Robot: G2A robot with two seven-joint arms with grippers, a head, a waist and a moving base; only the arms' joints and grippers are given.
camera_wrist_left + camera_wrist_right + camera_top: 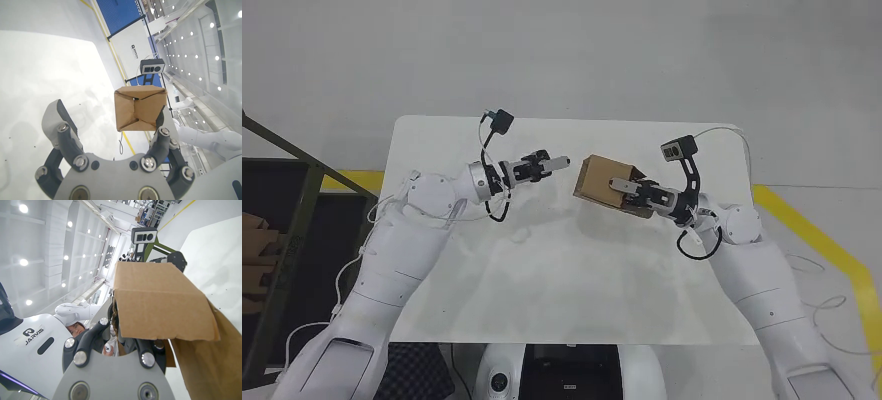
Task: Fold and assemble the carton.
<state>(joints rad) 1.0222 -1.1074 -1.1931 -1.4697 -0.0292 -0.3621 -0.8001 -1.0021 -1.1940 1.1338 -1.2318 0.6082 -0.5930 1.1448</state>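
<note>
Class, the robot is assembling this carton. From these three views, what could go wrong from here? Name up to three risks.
1. The right gripper holds the carton by one edge, above the table; a push from the open left gripper might twist or drop it.
2. The end flaps facing the left gripper show gaps, so they may spring open.
3. A loose flap hangs by the right gripper and could snag.

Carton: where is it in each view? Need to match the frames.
Top view: carton over the table, right of centre, held by the right gripper.
Left wrist view: carton ahead of the open left gripper, folded end flaps toward it, apart from it.
Right wrist view: carton close up, one wall clamped in the jaws.
Shared landmark: white table.
</note>
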